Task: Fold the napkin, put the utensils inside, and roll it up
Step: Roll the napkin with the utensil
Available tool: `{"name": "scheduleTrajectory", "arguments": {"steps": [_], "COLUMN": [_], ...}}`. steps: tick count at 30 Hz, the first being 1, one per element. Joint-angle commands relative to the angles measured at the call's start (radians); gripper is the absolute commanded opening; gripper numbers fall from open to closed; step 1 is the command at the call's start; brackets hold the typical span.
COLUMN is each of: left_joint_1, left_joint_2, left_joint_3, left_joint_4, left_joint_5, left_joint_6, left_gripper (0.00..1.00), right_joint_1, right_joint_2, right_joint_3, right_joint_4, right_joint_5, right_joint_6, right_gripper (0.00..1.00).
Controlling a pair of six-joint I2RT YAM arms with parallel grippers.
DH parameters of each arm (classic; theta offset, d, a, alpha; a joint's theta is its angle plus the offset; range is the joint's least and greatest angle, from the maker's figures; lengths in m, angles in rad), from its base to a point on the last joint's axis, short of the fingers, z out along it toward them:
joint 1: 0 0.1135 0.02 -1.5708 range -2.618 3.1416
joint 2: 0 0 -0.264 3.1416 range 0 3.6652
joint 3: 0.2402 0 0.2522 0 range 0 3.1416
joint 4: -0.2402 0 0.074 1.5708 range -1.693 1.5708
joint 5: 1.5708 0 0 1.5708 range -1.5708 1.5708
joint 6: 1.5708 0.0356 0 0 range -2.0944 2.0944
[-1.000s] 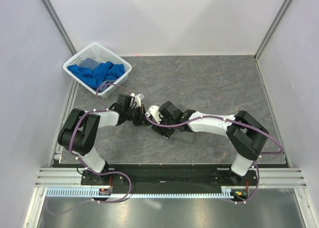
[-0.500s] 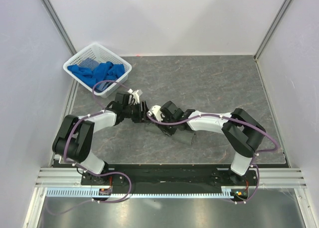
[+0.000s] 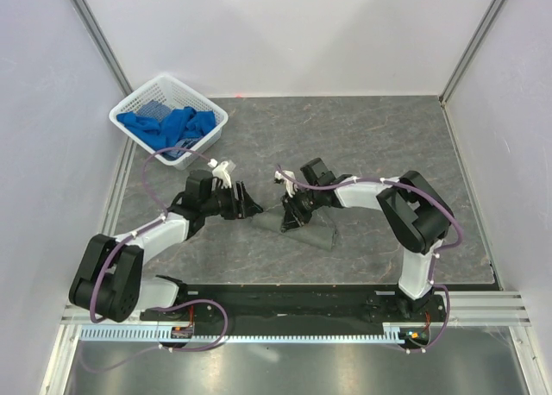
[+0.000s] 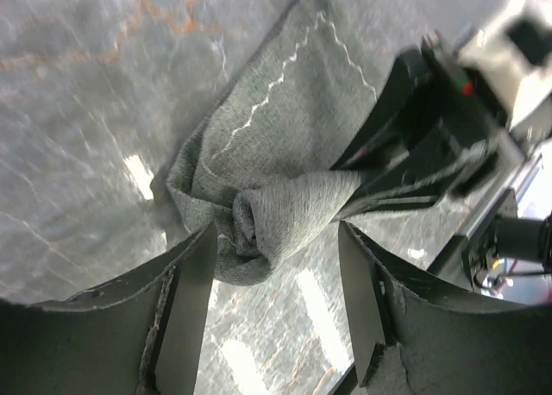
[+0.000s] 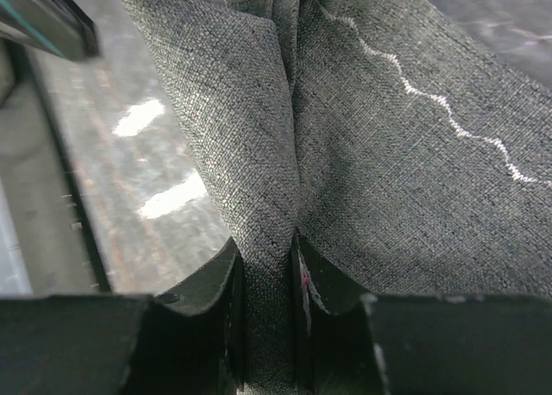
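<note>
A dark grey rectangular cloth napkin with a lighter stitched hem [image 3: 310,234] lies bunched up around the middle of the grey marbled worktop [image 3: 388,136], a little toward the near side. Both arms reach in to it from either side. It's hard to pick out from above because it is so close in colour to the surface.

The right end effector [image 3: 287,216] is just left of the napkin's middle. Up close, its jaws are pinched narrow on a raised fold of the cloth [image 5: 388,179], and the fabric stands up in a ridge that runs straight down between the two fingers [image 5: 216,279]. A wavy line of pale stitching crosses the cloth to the right of that ridge.

The left end effector [image 3: 250,208] sits just to the left of the napkin with its jaws spread wide, and nothing is gripped. From its own camera, the crumpled end of the napkin [image 4: 276,136] curls into a loose roll just ahead of the gap between the fingers [image 4: 194,291]. I can't tell whether either finger touches the cloth.

In the far left corner stands a white plastic lattice basket [image 3: 129,110], well apart from the napkin, with bright blue cloths [image 3: 168,123] heaped inside.
</note>
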Motion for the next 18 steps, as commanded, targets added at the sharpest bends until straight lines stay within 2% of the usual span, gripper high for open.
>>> {"name": "scheduleTrajectory", "arguments": {"steps": [1, 13, 15, 17, 18], "left_joint_1": [0.002, -0.001, -0.002, -0.001, -0.002], "left_joint_2": [0.018, 0.174, 0.191, 0.219, 0.226], "left_joint_3": [-0.032, -0.047, -0.047, -0.043, -0.038], "left_joint_4": [0.129, 0.213, 0.213, 0.21, 0.2], "left_joint_5": [0.052, 0.134, 0.132, 0.129, 0.129], "left_joint_6": [0.025, 0.013, 0.013, 0.008, 0.008], "left_gripper": [0.64, 0.45, 0.35, 0.19, 0.15], "right_joint_1": [-0.02, -0.045, -0.047, -0.047, -0.047], "right_joint_2": [0.108, 0.177, 0.177, 0.169, 0.156], "right_joint_3": [-0.003, 0.029, 0.032, 0.034, 0.034], "right_joint_4": [-0.049, -0.057, -0.06, -0.061, -0.06], "right_joint_5": [-0.143, -0.171, -0.166, -0.156, -0.148], "right_joint_6": [0.01, 0.03, 0.031, 0.036, 0.039], "right_gripper": [0.23, 0.23, 0.23, 0.27, 0.28]}}
